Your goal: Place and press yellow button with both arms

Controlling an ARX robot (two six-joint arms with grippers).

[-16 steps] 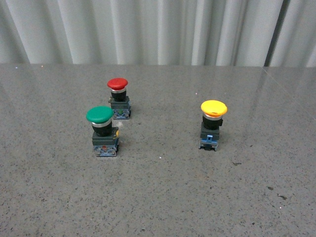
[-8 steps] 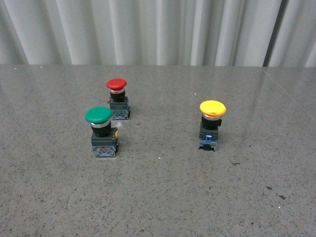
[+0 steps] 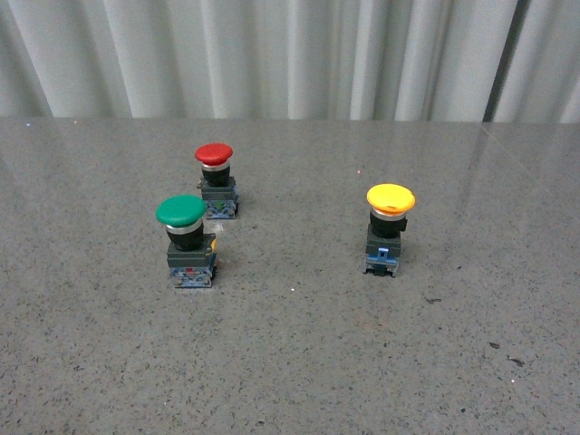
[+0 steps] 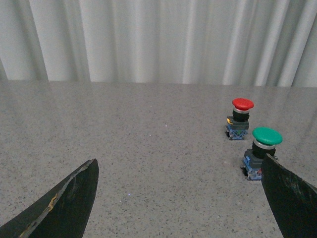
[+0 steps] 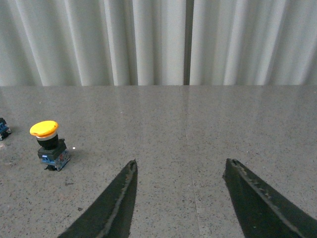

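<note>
The yellow button (image 3: 391, 231) stands upright on the grey table, right of centre in the front view, with a wide yellow cap over a dark block base. It also shows in the right wrist view (image 5: 48, 145), well off to the side of my right gripper (image 5: 181, 166), which is open and empty above bare table. My left gripper (image 4: 181, 163) is open and empty; the yellow button is out of its view. Neither arm shows in the front view.
A green-capped button (image 3: 189, 241) and a smaller red-capped button (image 3: 217, 180) stand at left centre; both show in the left wrist view, the green one (image 4: 261, 153) close to one finger. White pleated curtains back the table's far edge (image 3: 290, 120).
</note>
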